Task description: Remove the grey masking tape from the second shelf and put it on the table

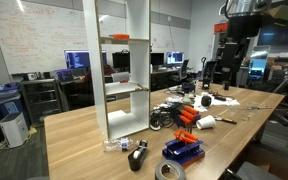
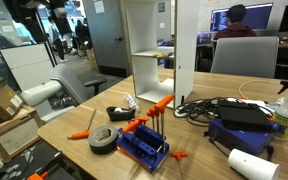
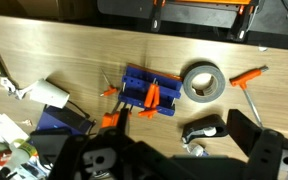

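Note:
The grey masking tape point(image 1: 170, 172) point(image 2: 102, 140) point(image 3: 203, 83) lies flat on the light wood table point(image 1: 84, 135) point(image 2: 84, 115), next to the blue tray of orange pieces point(image 3: 149, 93). The white rack point(image 1: 124, 70) point(image 2: 156, 45) stands on the table, and its second shelf point(image 1: 125, 89) shows no tape. My gripper point(image 1: 232, 48) hangs high above the tape and the blue tray. In the wrist view my gripper point(image 3: 181, 128) looks down on the tape from well above, its two dark fingers spread apart and empty.
An upright black gadget point(image 1: 137, 157) point(image 3: 206, 130) stands by the tape. Orange-handled tools point(image 2: 149, 108), cables, a black box point(image 2: 246, 115) and a white cup point(image 2: 249, 163) clutter the table. An orange item point(image 1: 119, 38) sits on the rack's upper shelf. Office chairs point(image 2: 249, 55) stand behind.

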`<move>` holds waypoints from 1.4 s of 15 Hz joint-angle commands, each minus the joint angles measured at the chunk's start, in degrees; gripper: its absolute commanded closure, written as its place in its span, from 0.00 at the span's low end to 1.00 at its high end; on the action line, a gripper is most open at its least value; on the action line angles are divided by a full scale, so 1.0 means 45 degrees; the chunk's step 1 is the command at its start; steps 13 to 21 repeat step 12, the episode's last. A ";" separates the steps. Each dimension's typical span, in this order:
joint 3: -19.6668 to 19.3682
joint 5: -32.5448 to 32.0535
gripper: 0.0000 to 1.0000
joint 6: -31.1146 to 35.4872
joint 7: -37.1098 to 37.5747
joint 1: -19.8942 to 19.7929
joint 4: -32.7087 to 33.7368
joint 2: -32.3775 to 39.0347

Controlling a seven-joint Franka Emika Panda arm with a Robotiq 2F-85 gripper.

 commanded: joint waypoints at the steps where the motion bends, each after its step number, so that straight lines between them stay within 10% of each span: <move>1: 0.0017 -0.0212 0.00 -0.0713 0.0944 -0.0466 0.0623 0.0221; 21: -0.0104 -0.0119 0.00 -0.0927 0.1005 -0.0382 0.0373 0.0246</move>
